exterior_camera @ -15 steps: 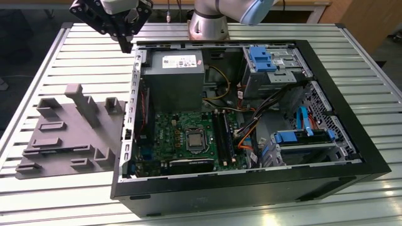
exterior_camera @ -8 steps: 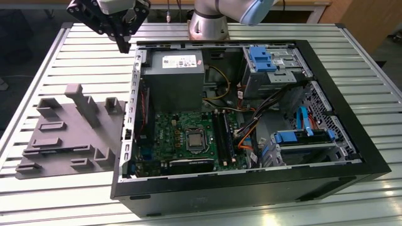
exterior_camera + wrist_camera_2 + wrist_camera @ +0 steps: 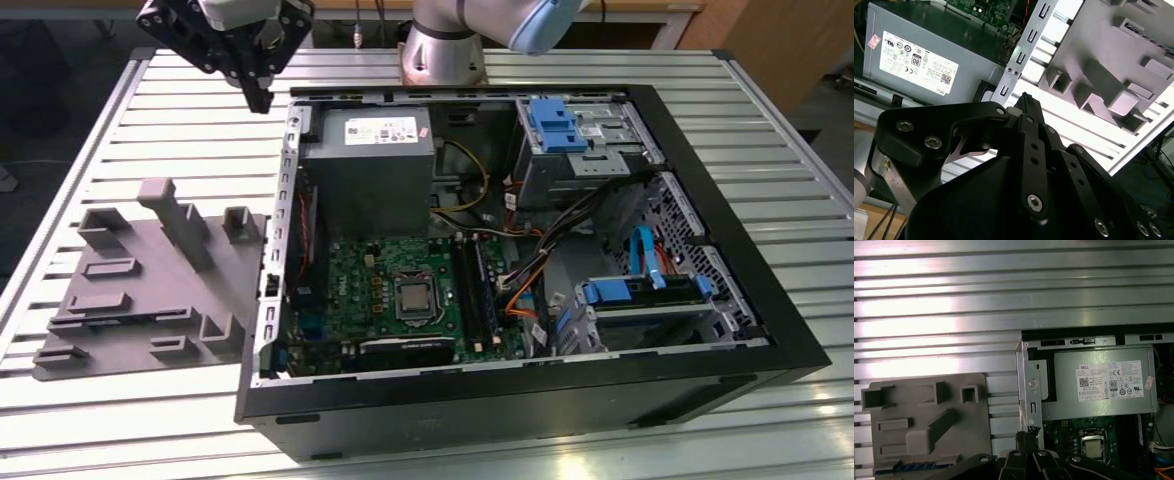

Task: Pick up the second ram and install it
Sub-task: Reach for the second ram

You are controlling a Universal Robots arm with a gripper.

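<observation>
Pick step, I reckon: gripper (image 3: pixel 256 98) hangs upper left in the exterior view, tips pressed together, empty; second ram (image 3: pixel 916 465) sits in gray fixture (image 3: pixel 134 300) at frame left; I'd need jaws spread to grasp.

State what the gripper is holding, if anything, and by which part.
Nothing is held. The gripper hangs above the table beside the computer case, its fingers together with nothing between them.

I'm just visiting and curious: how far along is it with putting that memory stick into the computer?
Early. Nothing shows as done. The claw hangs shut, apparently empty, beside the computer case. A bluish strip, likely the memory stick, lies in the gray holder. Pickup and fitting remain.
</observation>
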